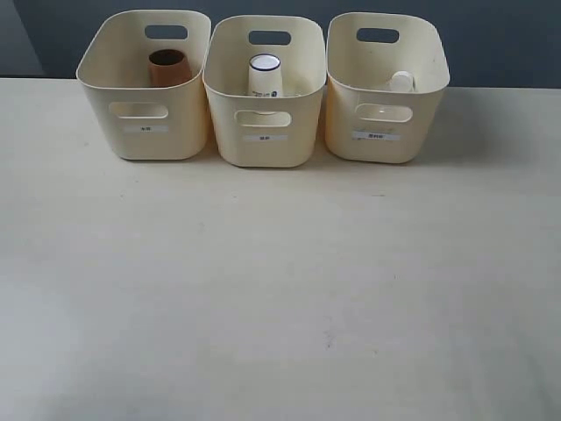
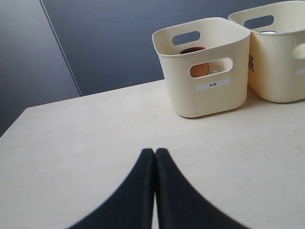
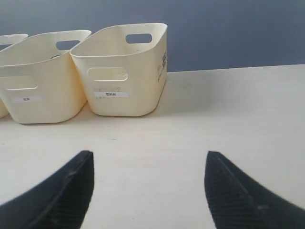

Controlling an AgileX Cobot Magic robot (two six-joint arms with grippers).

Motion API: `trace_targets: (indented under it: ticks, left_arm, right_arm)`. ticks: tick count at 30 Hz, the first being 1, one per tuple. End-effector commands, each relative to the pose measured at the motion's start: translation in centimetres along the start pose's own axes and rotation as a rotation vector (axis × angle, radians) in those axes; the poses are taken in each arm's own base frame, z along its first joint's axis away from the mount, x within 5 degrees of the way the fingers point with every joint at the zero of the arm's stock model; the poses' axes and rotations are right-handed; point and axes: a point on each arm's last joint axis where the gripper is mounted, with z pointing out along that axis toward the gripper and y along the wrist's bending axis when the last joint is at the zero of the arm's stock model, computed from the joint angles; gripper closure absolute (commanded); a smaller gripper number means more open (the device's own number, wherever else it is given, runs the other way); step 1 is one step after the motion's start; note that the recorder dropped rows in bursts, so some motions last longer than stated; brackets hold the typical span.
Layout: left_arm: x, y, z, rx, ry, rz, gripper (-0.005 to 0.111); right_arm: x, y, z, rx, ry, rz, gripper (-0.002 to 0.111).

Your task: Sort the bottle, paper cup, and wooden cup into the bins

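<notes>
Over the pale table (image 2: 86, 143), the left gripper (image 2: 155, 155) has its two dark fingers pressed together tip to tip, with nothing between them. Past those tips the bare tabletop runs up to the nearest of the bins (image 2: 205, 67), a cream tub with an oval handle slot and a small label on its front. Through that slot and over the rim, the wooden cup (image 2: 199, 69) shows as a brown rounded shape standing inside. A second tub (image 2: 279, 52) sits just beside it.

Above the same table, the right gripper (image 3: 148, 167) has its fingers spread wide apart and holds nothing; only bare tabletop lies between them. Ahead of it stands the end tub (image 3: 126, 71), with the middle tub (image 3: 40, 81) just beside that.

Seen from the exterior camera, neither arm is in view. Three tubs stand in a row along the far edge of the table (image 1: 280, 289), close together. The left tub (image 1: 145, 88) holds the wooden cup (image 1: 168, 67), upright. The middle tub (image 1: 265, 96) holds the paper cup (image 1: 264, 75), white with a dark rim, standing upright. The right tub (image 1: 386, 88) holds the bottle (image 1: 401, 82), of which only the white cap and a little of the clear body show above the near wall.
</notes>
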Motion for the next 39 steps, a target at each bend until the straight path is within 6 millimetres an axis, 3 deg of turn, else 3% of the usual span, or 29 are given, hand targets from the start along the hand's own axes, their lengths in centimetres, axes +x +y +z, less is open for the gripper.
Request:
trace_targets:
  ticks: [1, 22, 39]
  left_arm:
    - [-0.03, -0.01, -0.03, 0.002, -0.01, -0.001, 0.107]
    - [-0.03, -0.01, -0.03, 0.002, -0.01, -0.001, 0.107]
    - [-0.03, -0.01, -0.03, 0.002, -0.01, -0.001, 0.107]
  right_arm:
    - [0.14, -0.24, -0.02, 0.039, -0.003, 0.017, 0.045]
    - [0.12, -0.94, -0.15, 0.175, -0.021, 0.093, 0.045]
    - [0.15, -0.92, -0.15, 0.178, -0.021, 0.134, 0.045]
